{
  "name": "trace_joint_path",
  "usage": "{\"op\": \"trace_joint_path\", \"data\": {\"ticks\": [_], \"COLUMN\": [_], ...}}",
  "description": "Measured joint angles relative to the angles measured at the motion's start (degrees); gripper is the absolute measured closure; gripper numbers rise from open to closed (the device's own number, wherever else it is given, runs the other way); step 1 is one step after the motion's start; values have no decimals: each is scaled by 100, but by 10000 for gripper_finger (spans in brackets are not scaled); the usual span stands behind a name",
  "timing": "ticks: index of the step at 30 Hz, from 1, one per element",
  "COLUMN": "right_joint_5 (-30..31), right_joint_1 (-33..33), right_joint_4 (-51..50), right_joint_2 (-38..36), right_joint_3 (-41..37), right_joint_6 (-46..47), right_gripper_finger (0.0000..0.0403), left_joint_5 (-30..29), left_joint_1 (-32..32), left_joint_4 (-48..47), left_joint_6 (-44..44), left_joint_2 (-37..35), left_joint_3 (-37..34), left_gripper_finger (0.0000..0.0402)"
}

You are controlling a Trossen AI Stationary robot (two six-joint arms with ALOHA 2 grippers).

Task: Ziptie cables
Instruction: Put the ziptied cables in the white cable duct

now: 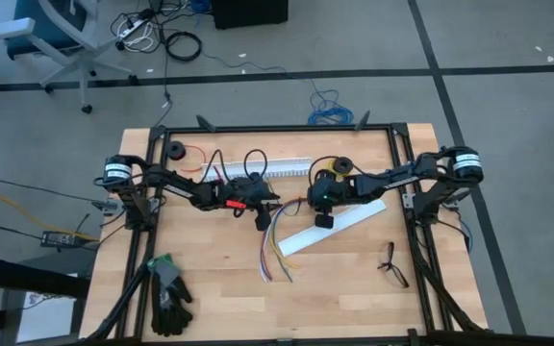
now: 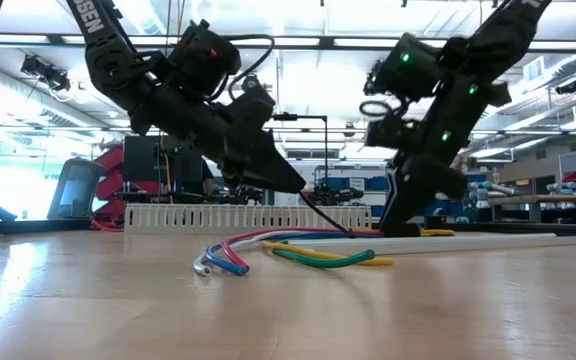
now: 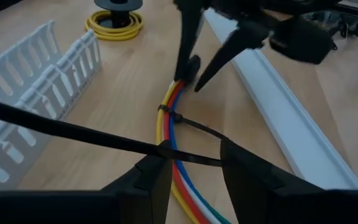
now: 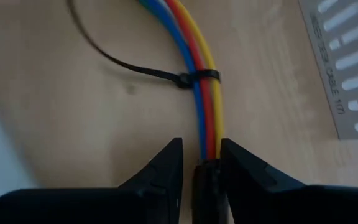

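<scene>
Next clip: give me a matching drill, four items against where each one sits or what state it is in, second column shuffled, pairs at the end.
Items:
1. ziptie
2. right gripper
3. left gripper
4. black glove

States:
A. lying on the table's near left part, away from both arms
B. looped around the cables, tail trailing off to one side
C. open around the end of the cables
D. open at the ziptie's tail

Pairs: 1-B, 2-C, 3-D, 4-A

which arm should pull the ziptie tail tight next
Left, probably. The left hand is already open at the ziptie tail, while the right hand is open around the cables at their end, to brace the bundle.
</scene>
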Motion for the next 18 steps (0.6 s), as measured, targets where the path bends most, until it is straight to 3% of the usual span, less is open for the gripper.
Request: {"op": "trace_joint_path", "data": {"ticks": [4,10,15,18], "right_joint_5": [-71,-728,-870,-868], "right_joint_1": [-215,-535,-633,-631], "right_joint_4": [125,226,223,172], "right_joint_2": [308,654,618,461], "right_joint_3": [18,42,38,11], "right_joint_6": [-23,-8,96,54], "right_gripper_finger": [307,318,381,389], "left_joint_5": [-2,-3,-4,-4], "left_joint_1": [2,2,2,2], "left_joint_4": [6,57,97,94], "left_joint_6": [-1,-3,-26,-38], "left_joint_2": [0,0,-2,-2], "left_joint_3": [0,0,0,2], "left_gripper_finger": [257,257,257,257]}}
